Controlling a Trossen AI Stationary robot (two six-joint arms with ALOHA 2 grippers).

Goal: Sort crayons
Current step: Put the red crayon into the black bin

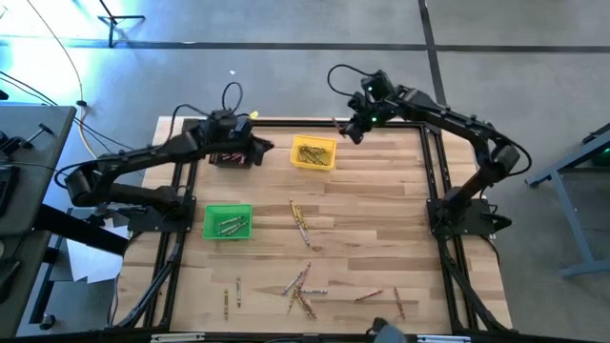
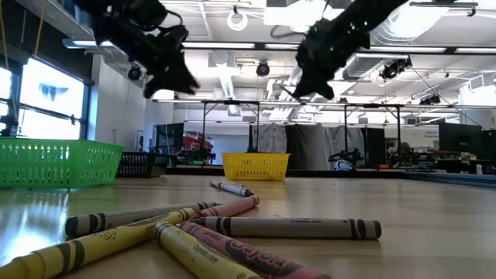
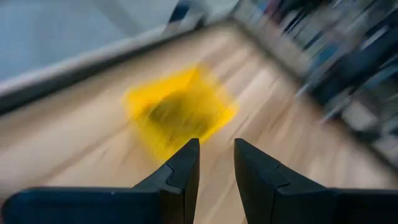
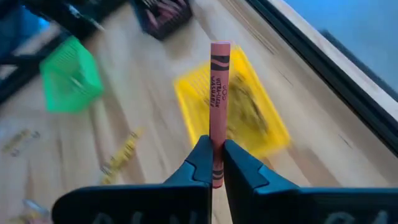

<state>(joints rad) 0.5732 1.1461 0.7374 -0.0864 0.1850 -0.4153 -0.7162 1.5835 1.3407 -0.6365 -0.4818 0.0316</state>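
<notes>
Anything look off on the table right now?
One oddity: the right gripper is shut on a red crayon near the yellow bin, which holds yellow crayons. Loose crayons are scattered at the front.

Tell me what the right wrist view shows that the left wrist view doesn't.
Only the right wrist view shows the right gripper shut on a red crayon, plus the green bin, the black bin and loose crayons. Only the left wrist view shows the left gripper, holding nothing. Both show the yellow bin on the table.
</notes>
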